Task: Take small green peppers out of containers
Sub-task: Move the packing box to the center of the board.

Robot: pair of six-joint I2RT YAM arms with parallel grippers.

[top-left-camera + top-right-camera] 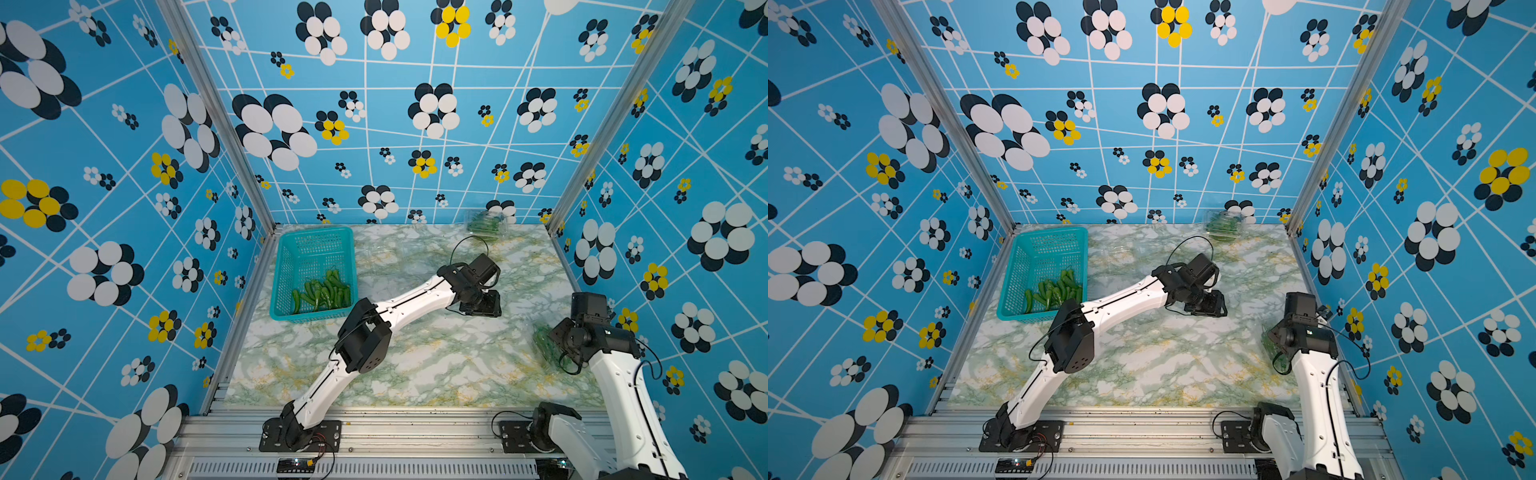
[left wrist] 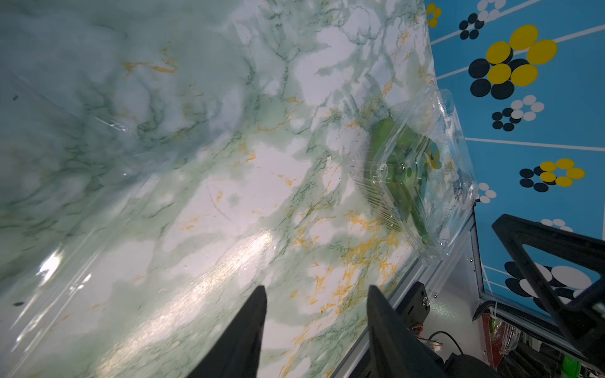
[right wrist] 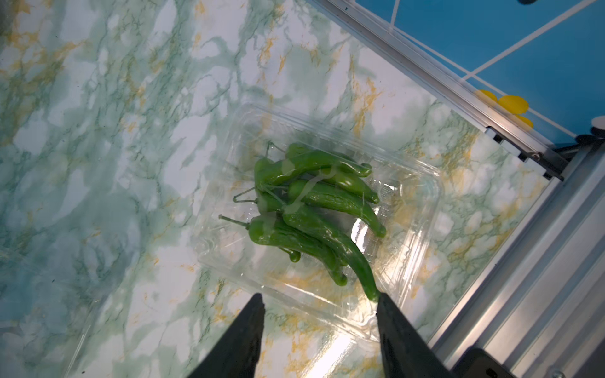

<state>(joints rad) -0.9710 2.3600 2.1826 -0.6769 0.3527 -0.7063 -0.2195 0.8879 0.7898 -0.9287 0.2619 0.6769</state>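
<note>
**Thin box, slick table — a pinch here may shove, not hold**

The small green peppers [image 3: 314, 209] nearest to hand lie bunched in a clear container [image 3: 420, 209] close to the table's right edge, just ahead of the right gripper [image 3: 320, 296]. Its jaws stand apart and hold nothing, and one tip sits over a pepper's end. Glare streaks across the peppers suggest the lid is shut. A pinch now would likely crush plastic onto them, or skate the light box over the marble table [image 3: 98, 131] toward the frame rail [image 3: 425, 73]. The left gripper [image 2: 317, 288] is likewise spread and empty, over bare table nearer the middle.

Only the right wrist view shows single peppers, stems and that glare. In both top views this container [image 1: 542, 345] is a green blur half behind the arm. Only the top views give a teal basket [image 1: 291, 257] holding loose peppers [image 1: 322, 291] and a filled back container [image 1: 484, 224] at the far wall; an apparently empty container [image 1: 376, 249] beside the basket also shows in the left wrist view.
</note>
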